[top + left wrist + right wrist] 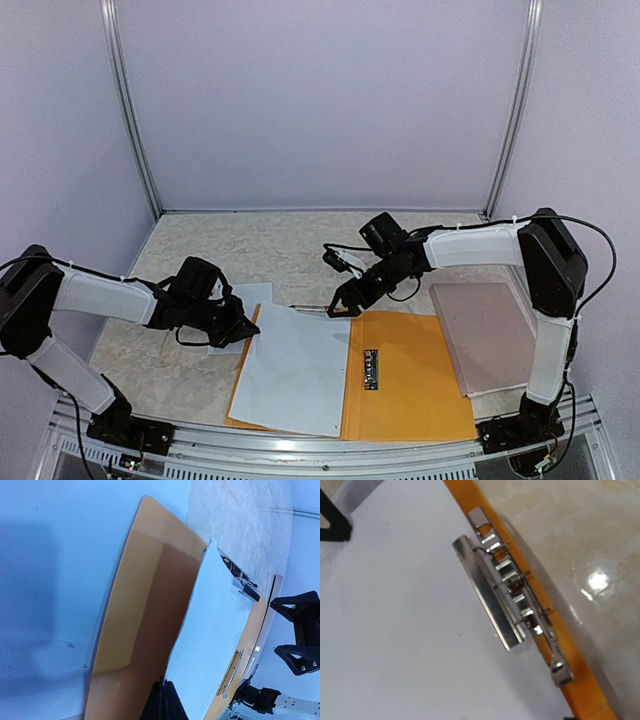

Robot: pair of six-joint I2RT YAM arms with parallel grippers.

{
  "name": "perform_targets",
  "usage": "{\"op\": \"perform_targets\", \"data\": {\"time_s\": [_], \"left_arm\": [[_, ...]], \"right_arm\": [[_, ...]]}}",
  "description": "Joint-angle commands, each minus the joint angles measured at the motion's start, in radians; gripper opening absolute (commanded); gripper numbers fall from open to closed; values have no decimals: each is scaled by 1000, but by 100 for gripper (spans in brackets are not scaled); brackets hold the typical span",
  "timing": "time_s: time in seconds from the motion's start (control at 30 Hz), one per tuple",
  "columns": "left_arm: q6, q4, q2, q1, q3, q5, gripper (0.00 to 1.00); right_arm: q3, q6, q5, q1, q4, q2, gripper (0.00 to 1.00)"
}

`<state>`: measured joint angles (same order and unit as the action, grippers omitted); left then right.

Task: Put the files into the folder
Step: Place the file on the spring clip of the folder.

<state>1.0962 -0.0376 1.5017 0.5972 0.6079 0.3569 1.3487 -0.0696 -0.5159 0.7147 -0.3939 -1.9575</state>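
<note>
- Files: one white sheet lies on the left half of the open orange folder, its long axis running from the folder's near edge to its far edge. A second sheet lies just off the folder's far left corner.
- At the folder's left edge, the left gripper is pressed shut, apparently pinching the sheet's raised side.
- Over the folder's far edge, the right gripper hangs spread and empty, nearer to the metal clip.
- That clip lies along the far edge, so I'd say the sheet must tuck under it.
</note>
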Motion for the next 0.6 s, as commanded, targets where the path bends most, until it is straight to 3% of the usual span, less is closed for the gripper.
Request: {"op": "perform_targets", "data": {"time_s": [0.0,0.57], "left_arm": [[-1,-19,22,10,4,-14,0],[1,-9,28,28,1,-56,0]], "right_arm": [[-15,-4,-1,-10,6,18,70],[-16,-2,1,-11,6,22,70]]}}
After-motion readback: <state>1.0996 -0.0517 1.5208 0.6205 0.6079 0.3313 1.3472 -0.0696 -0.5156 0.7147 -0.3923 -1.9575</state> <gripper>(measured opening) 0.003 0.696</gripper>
